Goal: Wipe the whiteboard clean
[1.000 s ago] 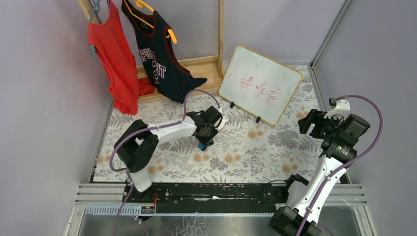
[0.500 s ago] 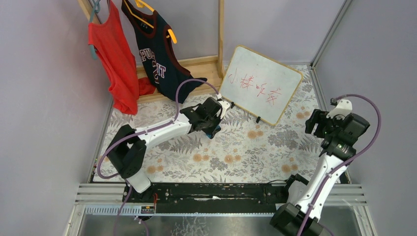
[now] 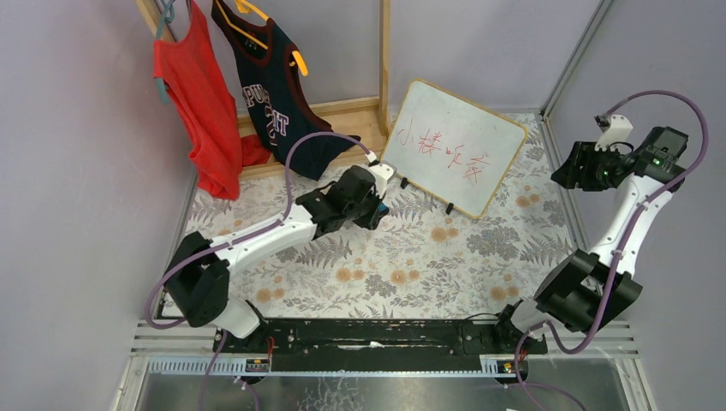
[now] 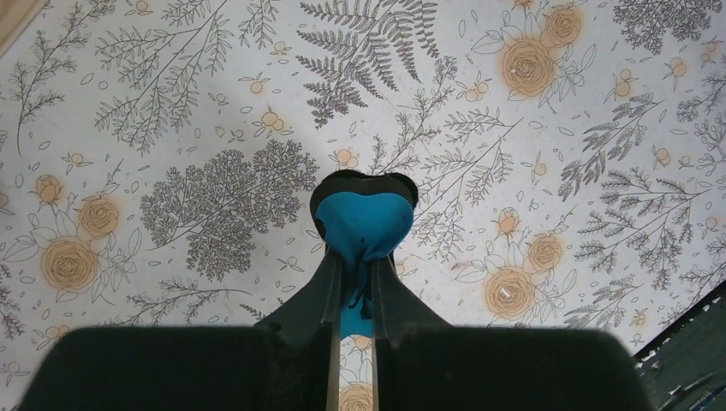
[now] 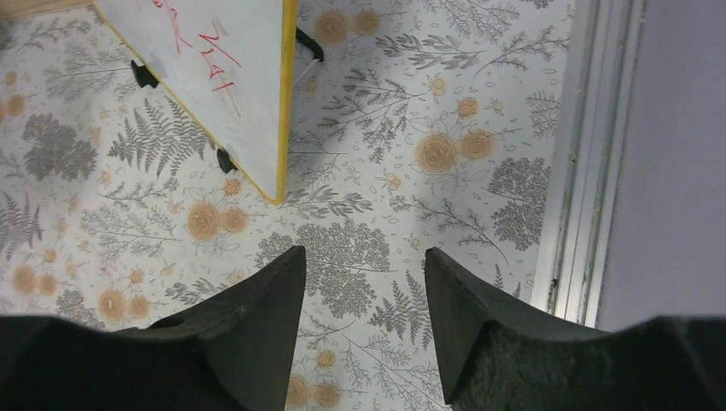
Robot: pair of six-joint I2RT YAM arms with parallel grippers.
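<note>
Table [image 3: 428, 265], floral cloth. The whiteboard [image 3: 452, 147] stands propped on small black feet toward the far edge, right of the middle. Its long axis runs slantwise from the far middle toward the right edge, and its face is turned to the near side. Red handwritten characters cross the board; they look Chinese but cannot be read with confidence.

At the far left corner hang a red top [image 3: 199, 111] and a dark jersey [image 3: 276, 94]; the jersey's white lettering appears to read "PURSUIT".

The left gripper [image 3: 377, 210], pinching a blue eraser [image 4: 361, 224], is the nearer one, just beside the board's near left corner; the board lies beyond it and to its right. The right gripper [image 3: 569, 171], jaws spread and holding nothing, hangs near the right edge, apart from the board.
</note>
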